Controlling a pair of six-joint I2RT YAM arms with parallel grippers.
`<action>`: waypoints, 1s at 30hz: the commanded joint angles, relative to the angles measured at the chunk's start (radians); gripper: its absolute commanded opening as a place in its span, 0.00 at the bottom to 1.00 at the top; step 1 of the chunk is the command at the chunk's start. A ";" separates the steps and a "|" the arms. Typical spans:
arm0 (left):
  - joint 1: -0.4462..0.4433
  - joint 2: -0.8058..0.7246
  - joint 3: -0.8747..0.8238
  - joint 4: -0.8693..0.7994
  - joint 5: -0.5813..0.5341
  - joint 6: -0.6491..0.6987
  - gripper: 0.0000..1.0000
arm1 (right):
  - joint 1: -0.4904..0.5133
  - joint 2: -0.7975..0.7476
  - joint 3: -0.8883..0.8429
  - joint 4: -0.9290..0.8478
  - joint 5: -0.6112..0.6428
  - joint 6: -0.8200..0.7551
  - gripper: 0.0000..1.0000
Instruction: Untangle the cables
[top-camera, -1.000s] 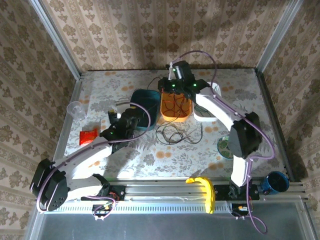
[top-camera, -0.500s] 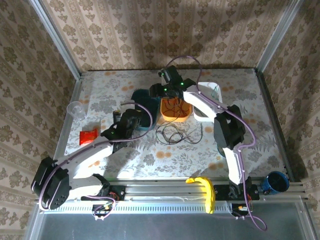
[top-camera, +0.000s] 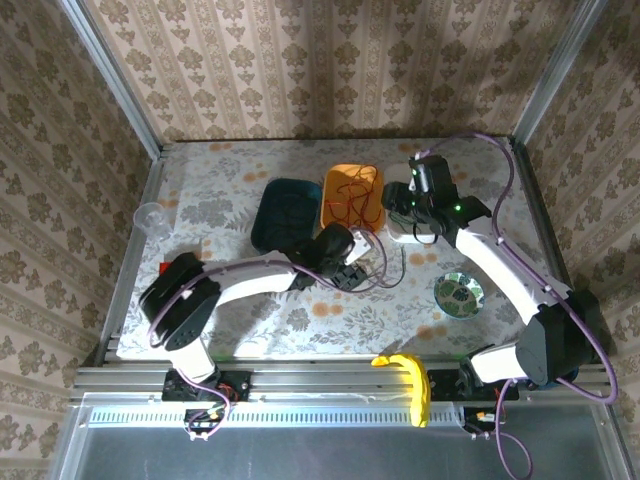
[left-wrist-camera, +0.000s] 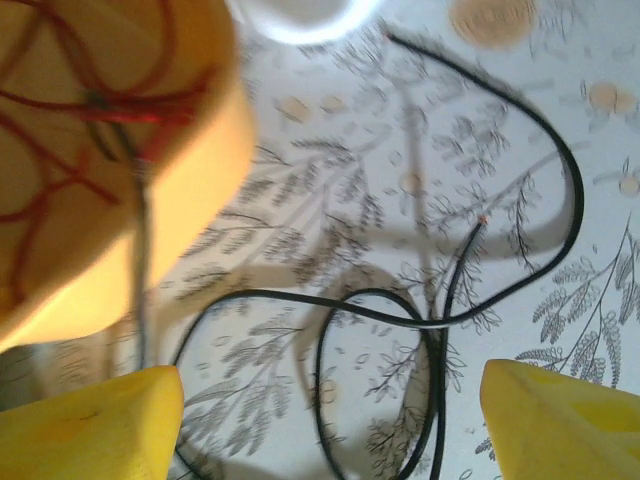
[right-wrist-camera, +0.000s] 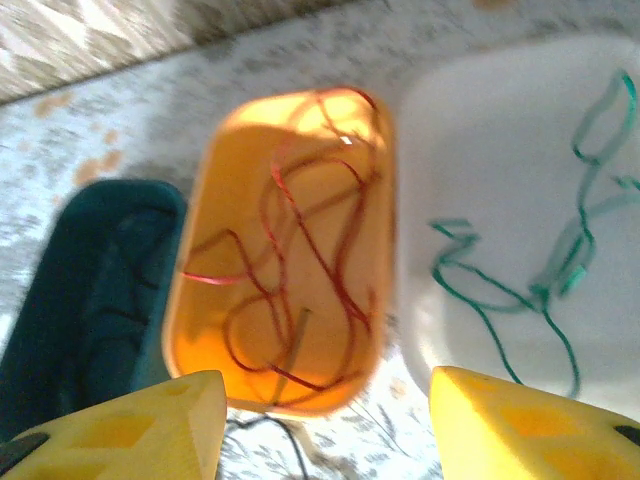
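Red cable (right-wrist-camera: 310, 230) lies coiled in the orange tray (right-wrist-camera: 215, 180), and the green cable (right-wrist-camera: 560, 270) lies in the white tray (right-wrist-camera: 480, 130) just beside it. We judge this a sort by colour, one wire to a tray. The teal tray (right-wrist-camera: 90, 290), on the orange tray's other side, holds a dark wire. The black cable (left-wrist-camera: 440, 322) lies loose on the table (left-wrist-camera: 300, 200) near the orange tray, crossing itself in several loops. A dark strand (right-wrist-camera: 293, 345) shows inside the orange tray; we cannot tell whether it belongs to the black cable.

The left gripper (left-wrist-camera: 330, 385) hangs low over the loops, its yellow fingers (left-wrist-camera: 90, 425) wide apart with nothing between them. We read this placement as a line-up for a pick. The right gripper (right-wrist-camera: 325, 385) hovers above the orange and white trays, its jaws likewise spread and empty.

Assessment: three of four wires look separated, and the black one is outstanding. Risk: lifting it may drag the red cable out, should that strand be snagged.
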 joint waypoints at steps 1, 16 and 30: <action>-0.003 0.048 0.046 -0.045 0.024 0.075 0.78 | -0.004 -0.039 -0.047 -0.012 0.037 0.029 0.57; -0.010 0.133 0.102 -0.108 0.053 0.156 0.76 | -0.012 -0.020 -0.053 -0.003 0.016 0.033 0.57; -0.021 0.293 0.282 -0.236 0.066 0.363 0.74 | -0.049 -0.026 -0.068 -0.006 -0.017 0.053 0.57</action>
